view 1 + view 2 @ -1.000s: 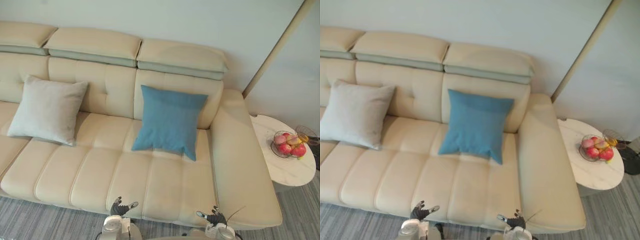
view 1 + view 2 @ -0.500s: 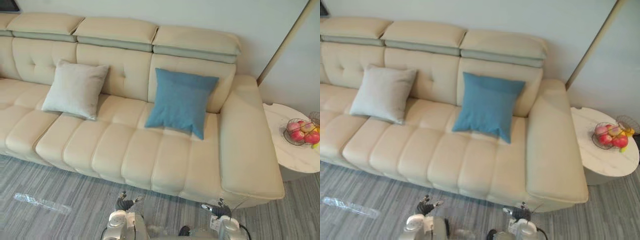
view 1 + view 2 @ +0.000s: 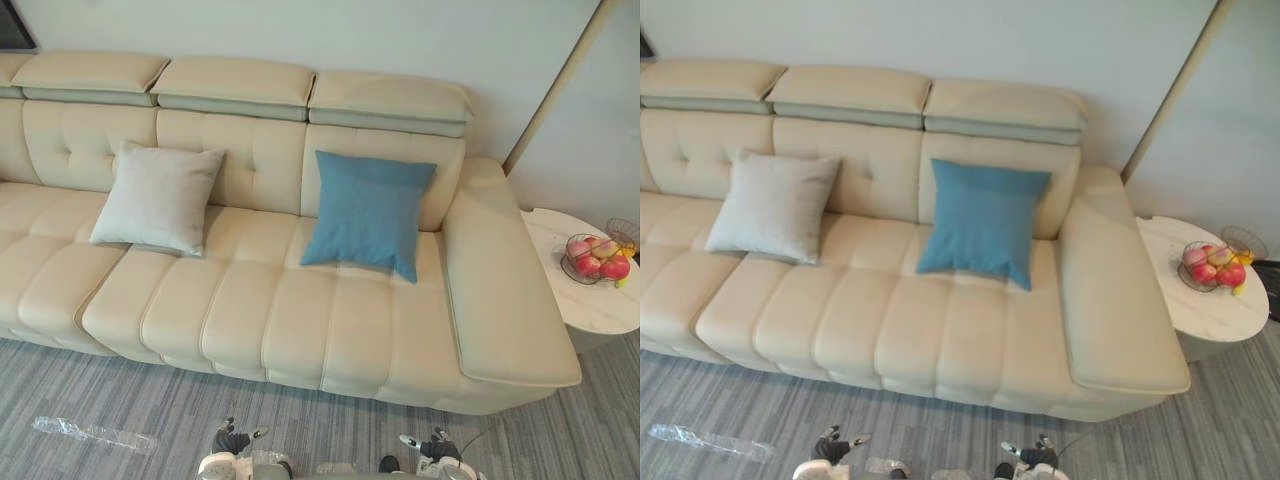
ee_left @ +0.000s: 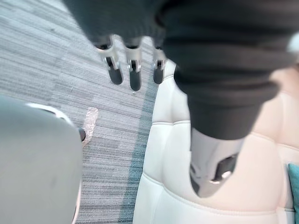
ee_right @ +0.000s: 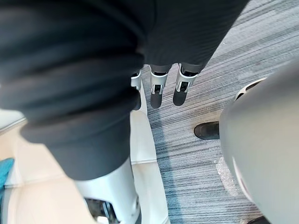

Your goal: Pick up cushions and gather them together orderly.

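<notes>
A light grey cushion (image 3: pixel 158 197) leans against the backrest of a cream sofa (image 3: pixel 250 310), left of the middle. A blue cushion (image 3: pixel 368 211) leans against the backrest further right, near the armrest (image 3: pixel 500 280). The two cushions stand apart, with bare seat between them. My left hand (image 3: pixel 232 440) and right hand (image 3: pixel 432 446) hang low over the carpet in front of the sofa, well short of the cushions. Both are open and hold nothing; the fingers (image 4: pixel 134 70) of the left and the fingers (image 5: pixel 157 91) of the right hang straight.
A round white side table (image 3: pixel 590 300) stands right of the armrest with a wire bowl of fruit (image 3: pixel 596 260) on it. A clear plastic wrapper (image 3: pixel 90 433) lies on the grey striped carpet at the left front. A slanted pole (image 3: pixel 555 85) leans by the wall.
The camera has pulled back from the sofa, so more carpet and the sofa's left part show. Cushions have not moved. Both hands stay low and open.
</notes>
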{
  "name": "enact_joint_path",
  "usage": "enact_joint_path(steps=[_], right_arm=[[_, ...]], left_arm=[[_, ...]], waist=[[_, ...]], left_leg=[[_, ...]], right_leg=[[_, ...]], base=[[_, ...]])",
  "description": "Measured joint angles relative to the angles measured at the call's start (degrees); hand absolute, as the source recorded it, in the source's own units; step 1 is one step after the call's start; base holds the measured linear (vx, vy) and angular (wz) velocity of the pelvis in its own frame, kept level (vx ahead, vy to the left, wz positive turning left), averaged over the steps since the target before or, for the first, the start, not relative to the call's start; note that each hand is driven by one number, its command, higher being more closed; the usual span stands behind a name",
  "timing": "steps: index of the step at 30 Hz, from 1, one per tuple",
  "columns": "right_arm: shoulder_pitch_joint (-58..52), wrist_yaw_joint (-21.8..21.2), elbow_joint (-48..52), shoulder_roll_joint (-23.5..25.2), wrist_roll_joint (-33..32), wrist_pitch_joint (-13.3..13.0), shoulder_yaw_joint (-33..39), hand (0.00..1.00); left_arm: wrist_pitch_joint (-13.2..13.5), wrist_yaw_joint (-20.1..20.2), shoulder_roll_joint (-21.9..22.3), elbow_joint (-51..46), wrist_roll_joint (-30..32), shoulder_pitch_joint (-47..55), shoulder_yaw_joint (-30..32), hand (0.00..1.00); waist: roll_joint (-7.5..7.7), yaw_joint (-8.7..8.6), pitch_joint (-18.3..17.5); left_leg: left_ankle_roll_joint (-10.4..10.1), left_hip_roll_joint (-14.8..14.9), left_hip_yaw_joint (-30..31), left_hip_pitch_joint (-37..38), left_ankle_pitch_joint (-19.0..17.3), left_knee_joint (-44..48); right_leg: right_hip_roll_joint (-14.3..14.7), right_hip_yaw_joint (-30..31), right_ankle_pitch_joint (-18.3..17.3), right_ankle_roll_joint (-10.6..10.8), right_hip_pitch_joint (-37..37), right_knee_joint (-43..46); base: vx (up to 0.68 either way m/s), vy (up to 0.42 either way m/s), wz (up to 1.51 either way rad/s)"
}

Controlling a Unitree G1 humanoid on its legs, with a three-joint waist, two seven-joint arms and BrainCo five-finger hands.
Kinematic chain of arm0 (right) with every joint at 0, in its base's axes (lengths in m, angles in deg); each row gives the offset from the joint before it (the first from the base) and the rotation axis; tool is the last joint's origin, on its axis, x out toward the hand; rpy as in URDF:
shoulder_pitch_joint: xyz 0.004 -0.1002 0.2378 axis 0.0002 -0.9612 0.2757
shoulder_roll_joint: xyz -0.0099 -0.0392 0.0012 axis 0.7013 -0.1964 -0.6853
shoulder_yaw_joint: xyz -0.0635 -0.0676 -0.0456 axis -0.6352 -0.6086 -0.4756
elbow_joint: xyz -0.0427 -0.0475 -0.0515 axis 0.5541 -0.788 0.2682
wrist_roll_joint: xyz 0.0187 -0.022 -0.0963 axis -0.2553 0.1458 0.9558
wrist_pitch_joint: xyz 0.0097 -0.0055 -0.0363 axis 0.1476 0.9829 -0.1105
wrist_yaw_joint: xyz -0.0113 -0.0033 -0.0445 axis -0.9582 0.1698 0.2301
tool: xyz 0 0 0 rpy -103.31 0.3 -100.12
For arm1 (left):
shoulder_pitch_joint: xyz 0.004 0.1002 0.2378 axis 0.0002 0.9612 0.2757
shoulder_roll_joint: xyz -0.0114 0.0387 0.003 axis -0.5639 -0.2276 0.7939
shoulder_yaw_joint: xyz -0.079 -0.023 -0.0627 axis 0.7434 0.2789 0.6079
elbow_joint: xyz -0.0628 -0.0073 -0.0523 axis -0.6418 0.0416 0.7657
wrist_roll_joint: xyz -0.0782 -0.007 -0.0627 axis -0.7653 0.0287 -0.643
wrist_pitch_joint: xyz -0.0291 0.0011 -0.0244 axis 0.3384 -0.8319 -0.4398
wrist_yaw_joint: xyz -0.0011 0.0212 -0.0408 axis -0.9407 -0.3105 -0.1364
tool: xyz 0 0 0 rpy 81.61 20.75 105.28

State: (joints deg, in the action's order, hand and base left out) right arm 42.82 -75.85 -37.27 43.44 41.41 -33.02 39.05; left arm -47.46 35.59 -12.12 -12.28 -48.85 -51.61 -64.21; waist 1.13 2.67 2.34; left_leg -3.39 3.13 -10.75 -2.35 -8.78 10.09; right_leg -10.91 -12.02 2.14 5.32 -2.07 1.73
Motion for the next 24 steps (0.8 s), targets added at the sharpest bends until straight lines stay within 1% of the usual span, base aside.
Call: enact_joint_path(steps=[3,7,13,15,16,24], right_arm=[[0.3,0.0,-0.1,-0.6,0.1,0.3,0.2,0.00],[0.4,0.1,-1.8,-0.8,0.1,0.4,2.1,0.00],[0.2,0.1,-2.6,-1.1,0.1,0.4,2.1,0.00],[0.2,0.1,-3.1,-1.4,0.1,0.6,2.1,0.00],[0.4,0.1,-4.5,-3.4,0.1,0.9,2.1,0.00],[0.3,0.4,-4.5,-3.4,0.8,1.2,2.1,0.00]], left_arm=[[0.0,0.0,0.2,0.4,0.7,-0.1,0.0,0.00],[0.0,0.0,0.1,0.4,1.6,-0.1,0.0,0.00],[0.0,0.1,-0.2,0.5,2.2,0.0,-0.1,0.00],[0.0,0.1,-0.3,0.6,2.2,0.0,-0.1,0.00],[-0.1,0.9,-1.5,2.7,2.2,-0.6,-2.3,0.00],[-0.4,0.9,-1.5,2.8,2.2,-0.6,-2.0,0.00]], waist=[[-0.28,-0.01,-0.1],[-0.07,-0.20,0.0],[0.20,-0.26,0.0],[0.20,-0.45,0.0],[-0.44,-2.30,0.2],[-0.55,-2.40,0.5]], left_leg=[[0.0,0.1,0.3,0.6,0.0,-0.2],[0.0,0.0,0.3,2.1,0.0,-0.9],[0.0,-0.2,0.2,3.5,0.0,-2.1],[0.0,-0.3,0.2,3.8,0.0,-2.5],[-0.1,-0.8,2.1,5.9,0.8,-5.9],[-0.1,-0.8,2.0,6.7,0.8,-5.9]], right_leg=[[0.3,0.4,0.0,0.0,0.2,-0.3],[0.4,0.5,-0.1,-0.1,1.7,-1.2],[0.5,1.0,-0.1,-0.3,2.2,-1.5],[0.5,1.1,0.1,0.1,2.2,-2.0],[1.1,1.6,1.2,0.0,4.1,-5.2],[1.1,1.7,1.2,0.0,4.9,-5.2]], base=[[0.08,-0.025,-0.12],[0.04,-0.011,-0.03],[-0.03,-0.006,-0.03],[-0.06,-0.015,-0.03],[0.00,0.000,0.00],[0.00,0.000,0.00]])
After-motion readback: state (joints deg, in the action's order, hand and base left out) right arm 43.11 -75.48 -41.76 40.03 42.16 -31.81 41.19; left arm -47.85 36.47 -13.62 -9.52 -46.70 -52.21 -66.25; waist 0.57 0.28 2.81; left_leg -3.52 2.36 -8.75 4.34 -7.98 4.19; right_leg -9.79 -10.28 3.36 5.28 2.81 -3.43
